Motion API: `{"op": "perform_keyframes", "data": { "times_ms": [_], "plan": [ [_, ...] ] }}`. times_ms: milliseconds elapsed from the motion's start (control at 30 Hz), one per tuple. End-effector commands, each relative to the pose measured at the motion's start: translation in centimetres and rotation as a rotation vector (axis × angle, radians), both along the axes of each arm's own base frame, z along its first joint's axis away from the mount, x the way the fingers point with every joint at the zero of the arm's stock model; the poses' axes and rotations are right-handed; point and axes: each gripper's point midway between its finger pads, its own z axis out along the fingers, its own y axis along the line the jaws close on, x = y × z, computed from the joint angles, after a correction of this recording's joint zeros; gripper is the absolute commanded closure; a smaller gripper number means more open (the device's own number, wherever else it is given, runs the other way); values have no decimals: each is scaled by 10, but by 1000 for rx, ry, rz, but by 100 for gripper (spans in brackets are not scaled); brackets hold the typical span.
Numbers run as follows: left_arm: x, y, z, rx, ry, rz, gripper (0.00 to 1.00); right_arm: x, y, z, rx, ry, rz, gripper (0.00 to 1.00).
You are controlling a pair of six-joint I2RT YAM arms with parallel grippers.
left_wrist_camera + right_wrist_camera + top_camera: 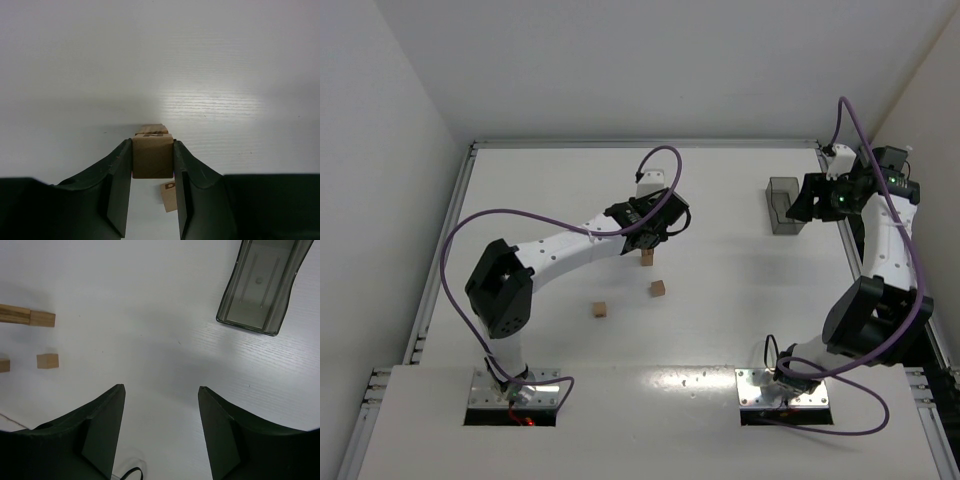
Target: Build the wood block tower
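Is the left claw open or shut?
Shut. In the left wrist view the left claw squeezes a wood block, its fingers touching both sides.

Two-armed robot: the left arm (565, 248) and right arm (887, 235) have white links, black joint housings and looping purple cables (444, 262). Their pincer fingers (100, 430) are black wedges.

Overhead and wrist views sharing wood blocks (658, 289)
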Motion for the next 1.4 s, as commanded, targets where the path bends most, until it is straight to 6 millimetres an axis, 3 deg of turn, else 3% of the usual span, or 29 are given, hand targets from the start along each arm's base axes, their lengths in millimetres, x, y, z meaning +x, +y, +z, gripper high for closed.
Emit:
{"op": "perform_keyframes", "data": {
  "times_ms": [0, 167, 233, 367, 500, 600, 700, 800, 900, 933, 1100, 1200, 1233, 1300, 1367],
  "plan": [
    [5, -1, 4, -12, -32, 19, 100, 5, 4, 8, 6, -37, 28, 43],
    [5, -2, 0, -5, -26, 19, 100, 7, 4, 11, 2, -45, 28, 43],
    [5, -2, 0, -5, -26, 19, 90, 7, 4, 11, 2, -45, 28, 43],
    [5, -1, 0, 2, -26, 13, 89, 7, 3, 11, -4, -49, 34, 43],
    [4, 0, -4, 9, -20, 13, 82, 7, 3, 11, -4, -49, 34, 43],
    [4, 0, -4, 9, -20, 13, 67, 7, 3, 11, -4, -49, 34, 43],
    [4, 0, -4, 9, -20, 13, 63, 7, 3, 11, -4, -49, 34, 43],
    [4, -2, -3, 6, -21, 1, 48, 7, 3, 11, -4, -49, 34, 43],
    [4, -8, 6, -16, -31, -39, 21, 7, 3, 11, -4, -49, 34, 43],
    [3, -9, 5, -10, -25, -56, 16, 7, 3, 11, -4, -49, 34, 43],
    [0, -25, 50, -32, -108, -180, 6, 6, 4, 8, -6, -44, 41, 43],
    [-27, -36, 92, -9, -189, -333, 5, 4, 7, 8, 2, -50, 63, 43],
    [-33, -42, 88, 9, -182, -389, 5, 4, 7, 8, 2, -50, 63, 43],
    [-46, -41, 103, 5, -203, -496, 5, 0, 15, 8, 12, -46, 105, 43],
    [-63, -36, 95, 47, -188, -631, 5, 0, 31, 14, 1, -78, 205, 43]
  ]
}}
